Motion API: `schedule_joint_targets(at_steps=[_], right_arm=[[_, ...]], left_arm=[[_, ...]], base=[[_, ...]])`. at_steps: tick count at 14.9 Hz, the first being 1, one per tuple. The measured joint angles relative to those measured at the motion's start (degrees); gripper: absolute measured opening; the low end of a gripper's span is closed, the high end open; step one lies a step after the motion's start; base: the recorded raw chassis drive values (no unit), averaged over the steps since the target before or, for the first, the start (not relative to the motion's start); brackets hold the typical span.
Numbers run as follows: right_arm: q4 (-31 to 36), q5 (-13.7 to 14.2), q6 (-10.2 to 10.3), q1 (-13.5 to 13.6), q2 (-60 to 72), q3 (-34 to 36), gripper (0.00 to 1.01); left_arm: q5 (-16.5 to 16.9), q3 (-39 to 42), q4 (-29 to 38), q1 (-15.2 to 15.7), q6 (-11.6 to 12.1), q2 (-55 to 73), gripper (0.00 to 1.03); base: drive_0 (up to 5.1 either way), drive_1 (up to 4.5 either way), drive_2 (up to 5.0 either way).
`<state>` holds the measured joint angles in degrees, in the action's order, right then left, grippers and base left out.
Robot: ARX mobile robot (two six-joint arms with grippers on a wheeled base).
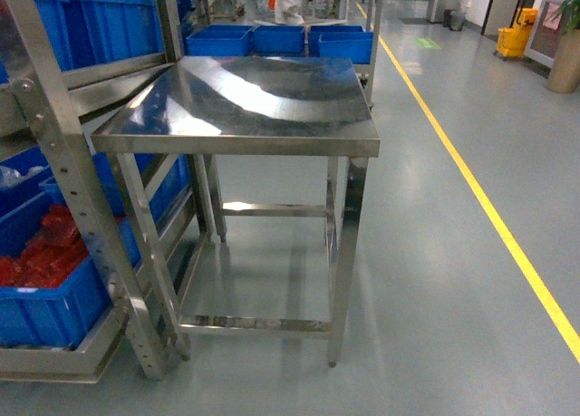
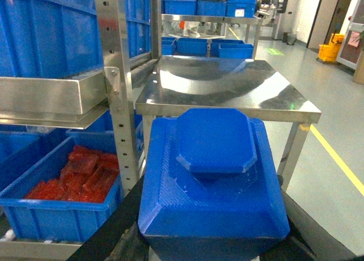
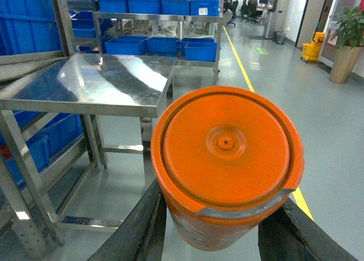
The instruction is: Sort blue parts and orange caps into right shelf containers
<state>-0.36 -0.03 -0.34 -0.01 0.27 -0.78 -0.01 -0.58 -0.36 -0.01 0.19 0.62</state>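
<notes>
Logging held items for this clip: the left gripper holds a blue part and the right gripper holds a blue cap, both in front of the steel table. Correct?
Not quite. The right wrist view shows the right gripper holding an orange cap, not a blue one. The left gripper does hold a blue part, with the steel table ahead.

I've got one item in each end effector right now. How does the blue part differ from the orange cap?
The blue part is angular: a squarish faceted block with an octagonal boss on top. The orange cap is round, with a raised rim and a small centre dimple. The blue part's sloped faces show fine ridged lines; the orange cap's top looks smooth. Both fill about a quarter of their wrist views and each sits between dark end effector fingers, in front of the steel table.
</notes>
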Motion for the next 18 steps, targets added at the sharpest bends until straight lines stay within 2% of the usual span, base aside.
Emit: schedule_joint_targets(at_steps=[1,18], right_arm=[[0.0,0.0,0.0,0.0,0.0,0.0,0.4],[-0.1,0.1,0.0,0.0,0.0,0.0,0.4]], left_arm=[[0.0,0.0,-0.1,0.0,0.0,0.0,0.43],[0.0,0.0,-0.1,0.0,0.0,0.0,0.43]], base=[[-0.1,4.17,-4.3],[-4.8,2.57,2.6]])
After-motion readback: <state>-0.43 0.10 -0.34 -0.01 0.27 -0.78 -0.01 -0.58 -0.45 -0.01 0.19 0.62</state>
